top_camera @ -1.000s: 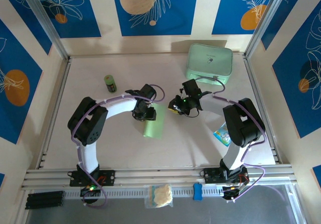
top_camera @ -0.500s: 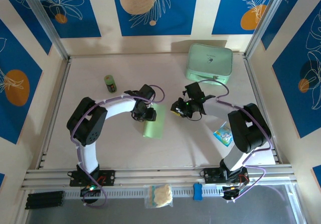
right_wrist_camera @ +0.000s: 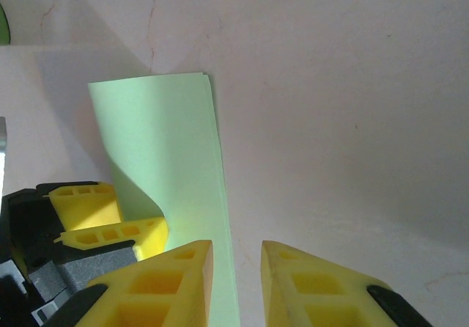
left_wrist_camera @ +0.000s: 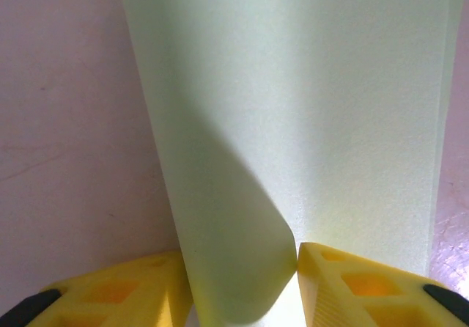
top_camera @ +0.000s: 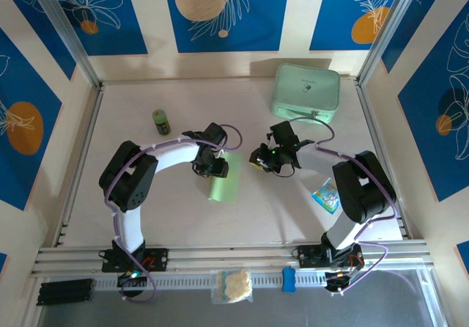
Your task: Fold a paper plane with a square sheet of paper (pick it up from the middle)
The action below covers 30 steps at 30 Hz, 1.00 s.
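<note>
The pale green sheet of paper (top_camera: 224,185) lies folded over into a long strip at the middle of the table. My left gripper (top_camera: 214,167) is at its upper left end, part open around the curled-over fold (left_wrist_camera: 234,268), which bulges between the yellow fingers (left_wrist_camera: 352,287). In the right wrist view the paper (right_wrist_camera: 165,140) arches up from the table into the left gripper's fingers (right_wrist_camera: 110,221). My right gripper (top_camera: 258,158) hovers just right of the strip, open, its jaws (right_wrist_camera: 238,268) over bare table beside the paper's long edge, holding nothing.
A thick mint-green case (top_camera: 306,91) sits at the back right and a small green bottle (top_camera: 160,122) at the back left. A blue packet (top_camera: 325,195) lies by the right arm. A small bag (top_camera: 234,284) and a blue piece (top_camera: 289,280) rest on the front rail.
The right arm's elbow swung outward to the right and its gripper shifted slightly beside the paper. The left gripper and the paper stayed put.
</note>
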{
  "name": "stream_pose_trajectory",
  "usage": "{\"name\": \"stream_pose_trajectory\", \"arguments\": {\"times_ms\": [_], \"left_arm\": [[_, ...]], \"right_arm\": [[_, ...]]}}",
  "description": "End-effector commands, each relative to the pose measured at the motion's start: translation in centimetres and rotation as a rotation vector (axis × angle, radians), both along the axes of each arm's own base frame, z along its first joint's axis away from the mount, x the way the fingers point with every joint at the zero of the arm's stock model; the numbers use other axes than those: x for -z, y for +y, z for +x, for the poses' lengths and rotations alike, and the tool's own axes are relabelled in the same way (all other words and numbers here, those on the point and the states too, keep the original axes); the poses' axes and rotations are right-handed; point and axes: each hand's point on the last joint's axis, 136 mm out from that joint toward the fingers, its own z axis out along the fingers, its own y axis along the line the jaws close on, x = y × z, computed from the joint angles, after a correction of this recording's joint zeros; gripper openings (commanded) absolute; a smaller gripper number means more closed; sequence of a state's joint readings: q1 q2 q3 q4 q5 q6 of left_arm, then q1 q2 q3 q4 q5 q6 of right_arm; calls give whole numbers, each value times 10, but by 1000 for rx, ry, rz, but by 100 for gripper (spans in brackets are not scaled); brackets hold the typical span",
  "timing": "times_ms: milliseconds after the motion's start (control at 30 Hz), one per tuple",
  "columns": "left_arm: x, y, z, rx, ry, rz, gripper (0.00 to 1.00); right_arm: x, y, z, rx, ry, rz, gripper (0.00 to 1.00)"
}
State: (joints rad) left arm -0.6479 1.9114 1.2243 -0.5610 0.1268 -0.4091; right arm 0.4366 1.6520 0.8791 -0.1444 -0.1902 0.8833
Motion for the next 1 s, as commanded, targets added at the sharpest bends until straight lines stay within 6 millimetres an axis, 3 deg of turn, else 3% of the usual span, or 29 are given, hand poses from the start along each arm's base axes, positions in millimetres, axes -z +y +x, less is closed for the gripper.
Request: {"name": "stream_pose_trajectory", "arguments": {"times_ms": [0,667,967], "left_arm": [[42,15,-23,38,115,75,46],[46,16,-22,82,110,85,48],[49,17,-21,73,113,97,48]], "right_arm": [[-1,2,-6,-9,4,9,24],[5,21,-9,-68,25,32,23],[5,44,-13,-122,37,55,18]]}}
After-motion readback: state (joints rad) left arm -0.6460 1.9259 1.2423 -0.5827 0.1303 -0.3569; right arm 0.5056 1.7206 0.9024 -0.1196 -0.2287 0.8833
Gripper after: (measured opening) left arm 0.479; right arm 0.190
